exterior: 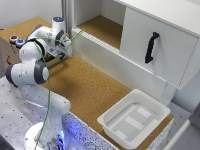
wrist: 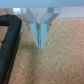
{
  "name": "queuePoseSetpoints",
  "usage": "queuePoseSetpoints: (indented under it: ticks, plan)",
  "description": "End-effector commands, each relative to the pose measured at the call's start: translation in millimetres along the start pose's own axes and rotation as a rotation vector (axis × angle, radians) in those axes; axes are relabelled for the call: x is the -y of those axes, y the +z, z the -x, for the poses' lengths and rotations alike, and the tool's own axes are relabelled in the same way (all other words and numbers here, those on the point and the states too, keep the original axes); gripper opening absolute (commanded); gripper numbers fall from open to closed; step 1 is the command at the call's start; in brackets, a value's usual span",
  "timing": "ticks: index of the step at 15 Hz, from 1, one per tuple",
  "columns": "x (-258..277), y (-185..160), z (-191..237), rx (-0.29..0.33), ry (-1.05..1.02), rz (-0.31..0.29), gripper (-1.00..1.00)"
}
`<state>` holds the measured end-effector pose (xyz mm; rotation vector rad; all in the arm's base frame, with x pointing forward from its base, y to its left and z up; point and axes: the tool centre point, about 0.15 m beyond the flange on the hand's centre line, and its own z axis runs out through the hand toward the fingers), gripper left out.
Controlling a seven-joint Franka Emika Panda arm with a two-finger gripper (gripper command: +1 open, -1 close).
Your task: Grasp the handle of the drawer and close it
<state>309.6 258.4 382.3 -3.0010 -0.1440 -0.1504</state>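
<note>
On the drawer (exterior: 165, 42) front, the handle (exterior: 151, 47) is standing upright, long axis vertical. The tub (exterior: 134, 119) is lying bare, and the gripper (wrist: 40, 39) is clenched on nothing.

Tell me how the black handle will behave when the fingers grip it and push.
The handle looks like a stiff bar with bent ends fixed to the drawer front, so it probably won't flex or roll. Its slim shape should suit a pinch, though the smooth-looking surface may slip. The large drawer likely resists at first.

Even, bright indoor light with soft shadows; both views are low-resolution and blurry, the wrist view most.
</note>
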Motion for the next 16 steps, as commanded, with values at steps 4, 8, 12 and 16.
queuePoseSetpoints:
  ticks: [4,8,12,16]
  plan:
    - [-27,-11,16,0.029,0.041,-0.031,1.00]
    - [-47,-16,18,0.021,0.072,-0.050,1.00]
    - [-47,-16,18,0.021,0.072,-0.050,1.00]
    - [-47,-16,18,0.021,0.072,-0.050,1.00]
